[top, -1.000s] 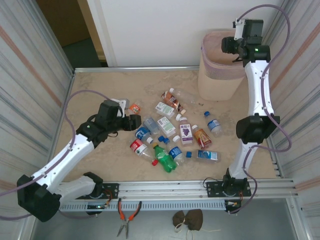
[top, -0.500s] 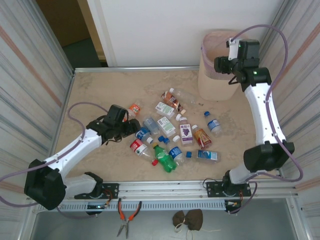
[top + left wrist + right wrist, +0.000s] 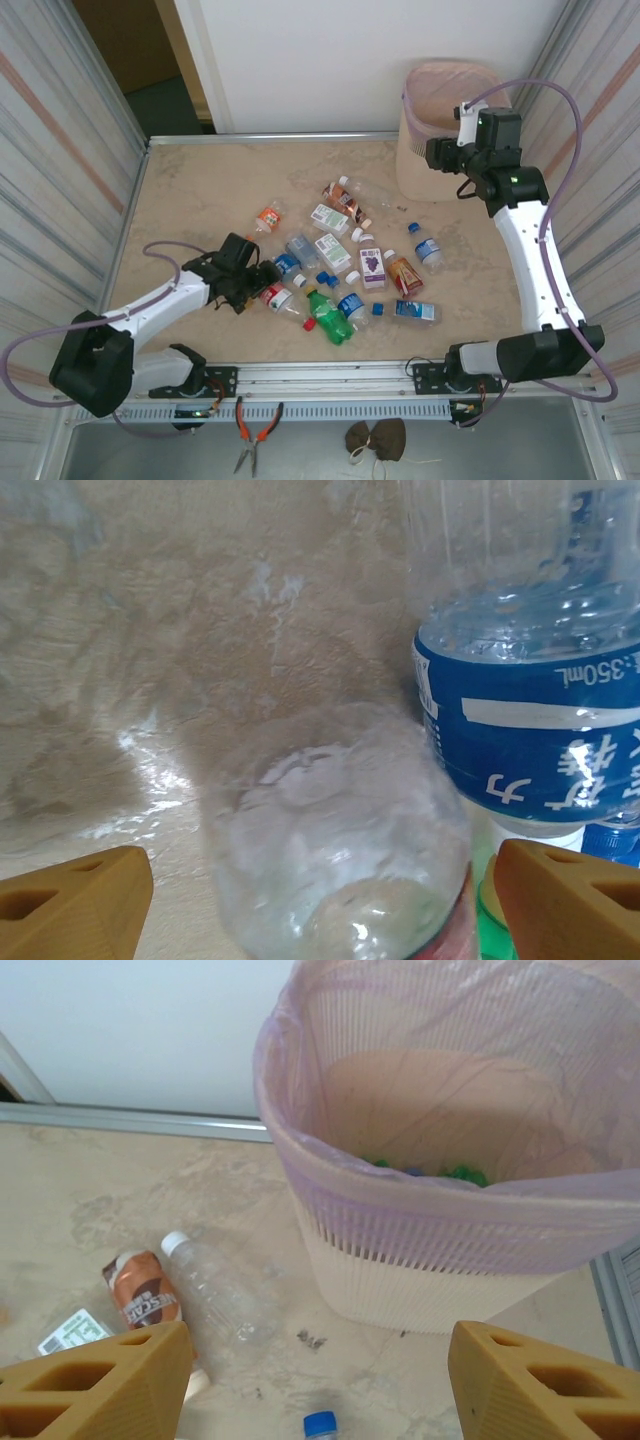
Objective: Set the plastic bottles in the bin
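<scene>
Clearly early in the job. Left fingers [image 3: 75,905] are spread wide and low to the surface [image 3: 200,190], one on each side of a clear red-labelled bottle [image 3: 335,870]. A gap shows on both sides, so nothing is gripped. A blue-labelled bottle [image 3: 525,730] lies just beside it; I cannot tell whether the two touch. From above, this is the left end of the heap, toward the near edge.

Right fingers [image 3: 95,1380] are also apart with nothing between them. They hang just in front of the bin [image 3: 420,1280], facing its wall and mouth. The bin stands at the far right corner of the surface, with a pinkish bag [image 3: 300,1175] folded over its rim.

Progress: green and blue bits show deep inside the bin. I take them for a few bottles already in; the count is not readable. Most of the plastic bottles [image 3: 371,262] lie loose across the middle of the surface, a dozen or more: green, brown and clear. A clear one and a brown one lie nearest the bin.

Judgement: the left side looks set to close on the red-labelled bottle. The right side is empty and would have to go to the heap. Nearly the whole pile is left to carry.
</scene>
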